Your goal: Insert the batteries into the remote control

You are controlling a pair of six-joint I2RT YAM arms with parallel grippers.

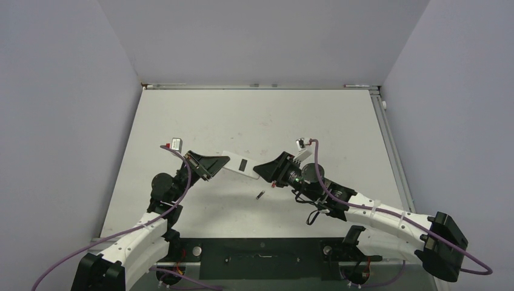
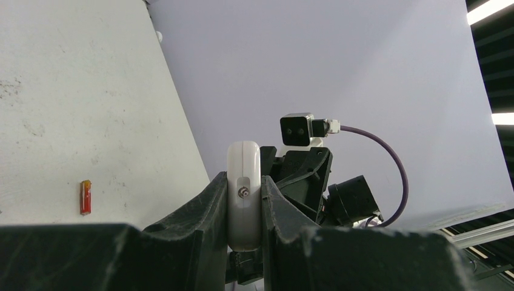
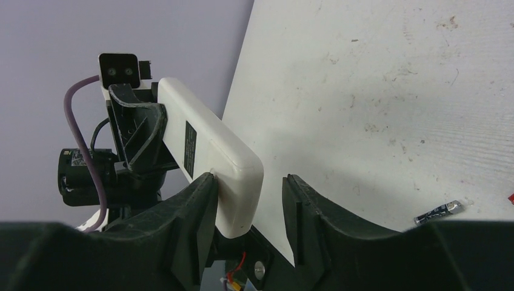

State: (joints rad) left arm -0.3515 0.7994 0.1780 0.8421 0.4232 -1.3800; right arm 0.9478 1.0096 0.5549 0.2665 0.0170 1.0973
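The white remote control [image 1: 233, 159] is held above the table between both arms, its plain back with the dark recess [image 1: 243, 163] facing up. My left gripper [image 1: 219, 162] is shut on its left end; in the left wrist view the fingers [image 2: 212, 200] press both sides of the remote control [image 2: 243, 159]. My right gripper [image 3: 248, 182] stands open around the other end of the remote control [image 3: 206, 142]: one finger touches it, the other stands apart. A dark battery [image 1: 259, 195] [image 3: 438, 213] lies on the table below. A reddish battery [image 2: 85, 197] also lies on the table.
The white table [image 1: 200, 115] is closed in by grey walls on the left, back and right. A metal rail [image 1: 394, 151] runs along its right edge. Purple cables [image 1: 327, 188] trail from both wrists.
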